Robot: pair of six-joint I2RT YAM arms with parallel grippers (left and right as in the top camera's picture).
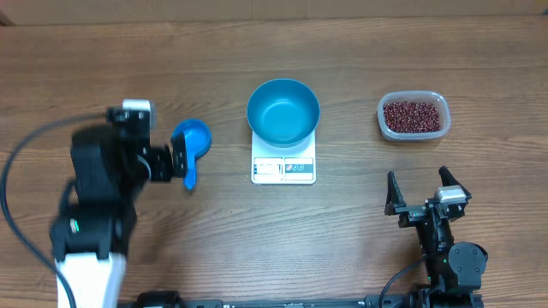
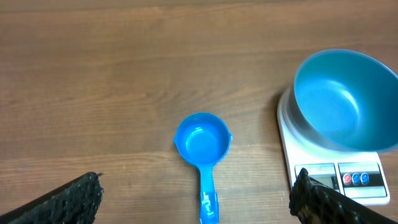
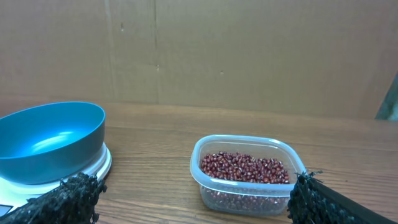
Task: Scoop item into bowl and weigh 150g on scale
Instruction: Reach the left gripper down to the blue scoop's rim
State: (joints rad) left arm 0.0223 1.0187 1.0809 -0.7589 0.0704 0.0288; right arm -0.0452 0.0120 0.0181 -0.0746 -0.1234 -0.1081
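The blue bowl (image 1: 283,111) stands empty on the white scale (image 1: 283,169), mid-table. Dark red-brown beans, the item (image 1: 413,115), fill a clear tub (image 1: 437,101) to the right. A small blue scoop (image 1: 190,139) lies left of the scale, handle toward the near edge. My left gripper (image 1: 181,159) hovers over that handle, open and holding nothing; in the left wrist view the scoop (image 2: 202,146) lies between its fingers (image 2: 81,199). My right gripper (image 1: 419,184) is open and empty, short of the tub, facing the beans (image 3: 242,167) and the bowl (image 3: 50,143).
A brown cardboard wall (image 3: 249,50) rises behind the wooden table (image 1: 103,60). Black cable loops run beside the left arm's base (image 1: 17,171). The scale's display and buttons (image 2: 357,179) face the near edge.
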